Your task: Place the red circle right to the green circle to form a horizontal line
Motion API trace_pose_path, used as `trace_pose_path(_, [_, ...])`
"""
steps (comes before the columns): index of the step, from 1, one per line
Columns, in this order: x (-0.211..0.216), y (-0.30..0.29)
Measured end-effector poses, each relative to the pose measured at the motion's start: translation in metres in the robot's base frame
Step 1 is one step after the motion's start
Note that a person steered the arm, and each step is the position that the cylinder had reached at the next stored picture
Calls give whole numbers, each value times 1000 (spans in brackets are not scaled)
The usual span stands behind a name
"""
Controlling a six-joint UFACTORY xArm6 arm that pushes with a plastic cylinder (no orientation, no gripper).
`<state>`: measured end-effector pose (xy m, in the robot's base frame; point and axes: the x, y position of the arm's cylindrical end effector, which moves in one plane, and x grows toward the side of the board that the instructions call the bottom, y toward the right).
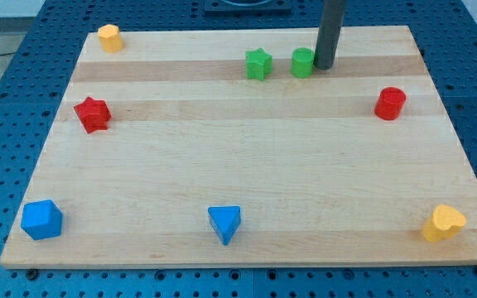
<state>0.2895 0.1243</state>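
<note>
Camera view: the wooden counter [247,165] fills nearly the whole frame, resting on a blue perforated base [7,124]. The arm carries no gripper, so nothing opens or closes; it ends in a dark rod [330,29] coming down from the counter's far edge.

My tip [325,66] sits at the right side of the green circle [303,63], touching it or just beside it; which of the two I cannot tell. The green circle lies near the far edge, a little right of the middle, with the green star [258,64] just beside it on its left.

The red circle [390,103] stands apart near the right edge, nearer the front than the green circle and well to its right. Bare wood lies between the two, though my tip occupies the spot immediately right of the green circle.

Elsewhere: a blue cube [41,220] at the front-left corner, a yellow heart [444,223] at the front-right corner, a blue triangle [224,223] along the front edge, a red star [93,114] near the left edge, and a small yellow block [109,38] at the far-left corner.
</note>
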Motion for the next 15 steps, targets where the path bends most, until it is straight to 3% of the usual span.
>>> trace_pose_path(3, [0,-13])
trace_pose_path(4, [18,-11])
trace_pose_path(6, [117,0])
trace_pose_path(7, [144,47])
trace_pose_path(8, [139,92])
trace_pose_path(9, [118,101])
trace_pose_path(12, [58,97])
trace_pose_path(15, [55,60])
